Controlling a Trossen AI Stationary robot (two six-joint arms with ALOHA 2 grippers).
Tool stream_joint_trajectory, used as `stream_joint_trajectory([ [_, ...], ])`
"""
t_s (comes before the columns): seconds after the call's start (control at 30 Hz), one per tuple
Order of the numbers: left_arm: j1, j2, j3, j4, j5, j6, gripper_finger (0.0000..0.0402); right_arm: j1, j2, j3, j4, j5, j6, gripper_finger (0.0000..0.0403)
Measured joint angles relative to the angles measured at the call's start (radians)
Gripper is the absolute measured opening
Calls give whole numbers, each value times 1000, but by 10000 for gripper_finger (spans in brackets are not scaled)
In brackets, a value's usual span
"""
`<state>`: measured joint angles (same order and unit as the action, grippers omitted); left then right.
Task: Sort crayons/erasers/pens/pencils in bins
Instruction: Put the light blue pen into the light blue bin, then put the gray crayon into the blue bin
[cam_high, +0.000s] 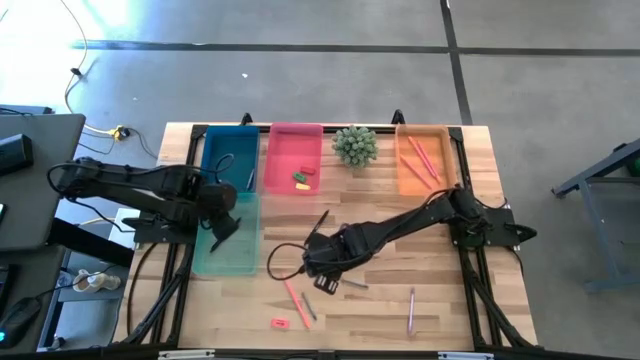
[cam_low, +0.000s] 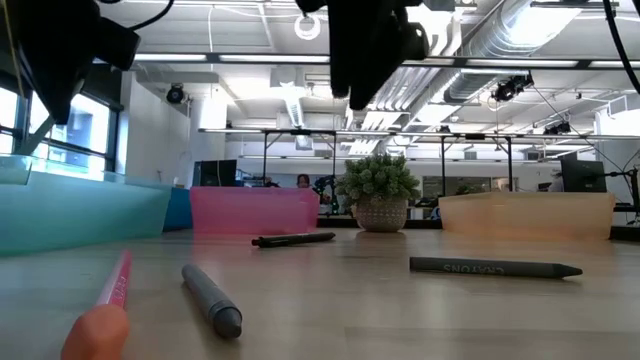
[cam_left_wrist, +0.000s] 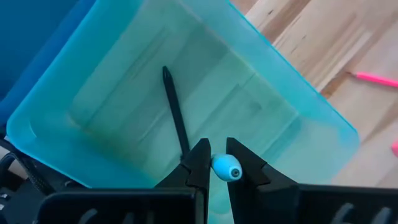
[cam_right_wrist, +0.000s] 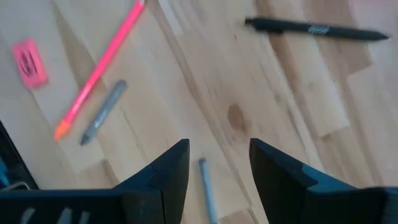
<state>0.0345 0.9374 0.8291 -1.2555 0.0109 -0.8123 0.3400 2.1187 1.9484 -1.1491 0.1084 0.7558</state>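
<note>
While the left gripper (cam_left_wrist: 212, 167) is held closed on a light-blue object (cam_left_wrist: 176, 114) over the teal bin (cam_high: 226, 236) at nine o'clock, presumably for release there, the right gripper (cam_right_wrist: 219, 163) is kept open above a grey crayon (cam_right_wrist: 208, 194) at counter centre. Pink pencil (cam_high: 296, 303) and eraser (cam_high: 280, 323) lie at six o'clock.

High view, places given relative to the plant (cam_high: 355, 145) at the back of the desk (cam_high: 380, 310). Three bins stand in its row: one (cam_high: 295, 158) just left holding erasers (cam_high: 303, 179), one (cam_high: 229, 157) farther left, one (cam_high: 424, 158) just right holding pencils (cam_high: 422, 158). The fourth bin (cam_high: 228, 235) lies left and nearer the front, under the left hand (cam_high: 222, 228). The right hand (cam_high: 318, 268) hangs in front of the plant; farther forward lie a pencil (cam_high: 296, 303), an eraser (cam_high: 280, 322) and another pencil (cam_high: 411, 310).
</note>
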Motion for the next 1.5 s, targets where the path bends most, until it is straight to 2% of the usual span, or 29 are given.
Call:
stream_joint_trajectory([
  [0.4,0,163,0,38,12,1,19,54,43,-1,-72,-50,-5,160],
  [0.67,0,231,1,41,13,3,65,68,43,-1,-125,-49,-3,160],
  [1.0,0,219,9,40,82,33,131,92,43,-3,-178,-32,-5,160],
  [1.13,0,195,62,40,83,38,131,93,41,-50,-170,-39,-5,160],
  [1.3,0,161,152,42,82,39,127,95,43,-144,-135,-113,-15,160],
  [1.5,0,131,231,45,77,57,127,95,43,-193,2,-173,-78,160],
])
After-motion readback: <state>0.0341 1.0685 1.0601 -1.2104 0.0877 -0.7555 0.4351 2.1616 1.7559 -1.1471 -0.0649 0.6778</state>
